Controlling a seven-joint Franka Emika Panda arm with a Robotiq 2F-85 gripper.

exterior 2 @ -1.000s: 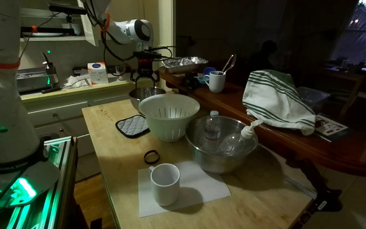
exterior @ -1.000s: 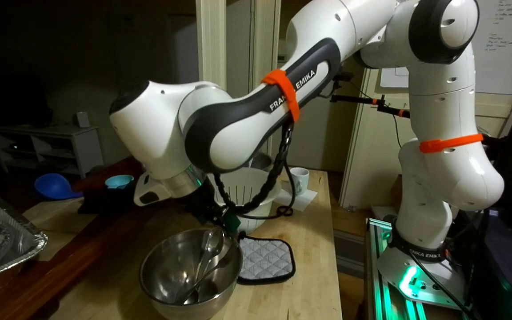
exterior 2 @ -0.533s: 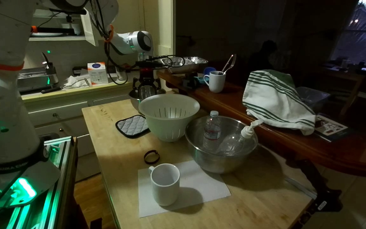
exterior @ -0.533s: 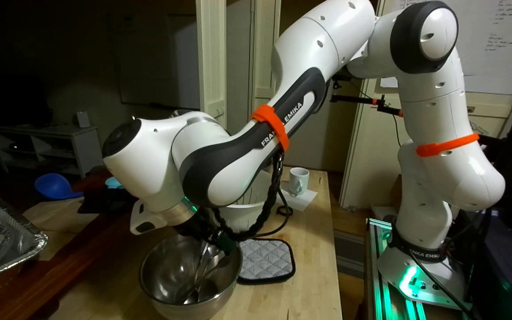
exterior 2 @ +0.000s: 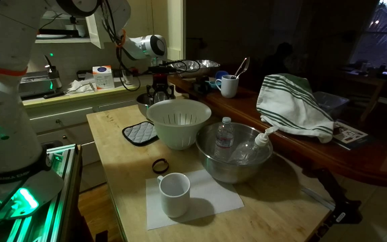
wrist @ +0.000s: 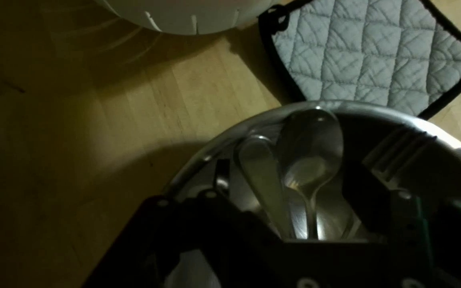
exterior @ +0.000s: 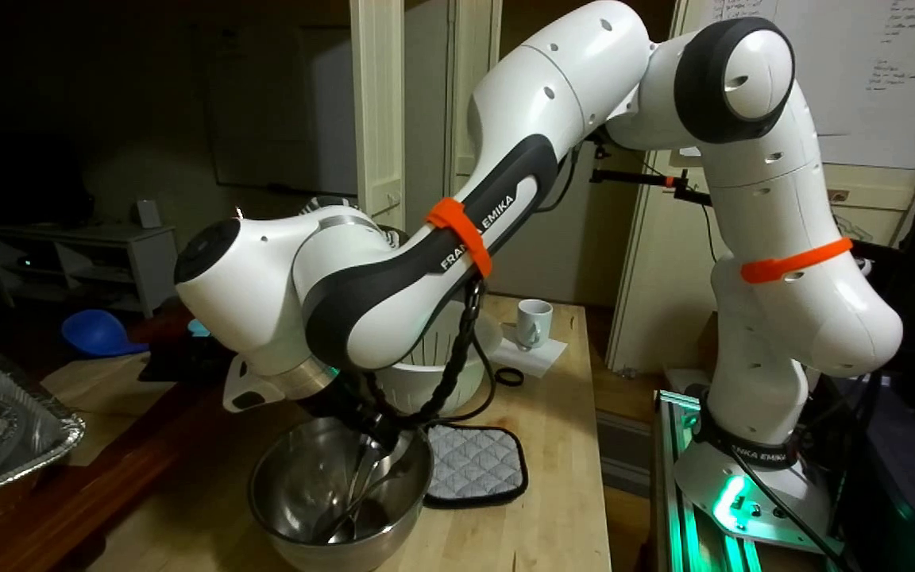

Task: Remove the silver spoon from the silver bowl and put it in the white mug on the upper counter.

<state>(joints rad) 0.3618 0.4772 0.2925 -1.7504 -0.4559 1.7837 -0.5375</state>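
Note:
The silver bowl (exterior: 299, 496) stands on the wooden table; it also shows in an exterior view (exterior 2: 143, 105) and the wrist view (wrist: 358, 107). Several utensils lean in it, among them the silver spoon (wrist: 314, 140), its head up near the rim. My gripper (wrist: 291, 180) is open over the bowl, its fingers on either side of the spoon and a utensil handle (wrist: 260, 168). It also shows in both exterior views (exterior: 384, 437) (exterior 2: 161, 94). The white mug (exterior 2: 229, 88) on the dark upper counter holds utensils. Another white mug (exterior 2: 175, 198) stands on paper on the table.
A fork (wrist: 398, 152) lies in the bowl beside the right finger. A white colander (exterior 2: 180, 127) and a grey pot holder (exterior: 477, 465) are close to the bowl. A larger steel bowl (exterior 2: 213, 168) holds bottles. A foil tray (exterior: 21, 429) sits on the upper counter (exterior 2: 314, 151).
My gripper has come down from above the bowl to its rim, then shifted slightly right in an exterior view. The utensils and mugs have not visibly moved.

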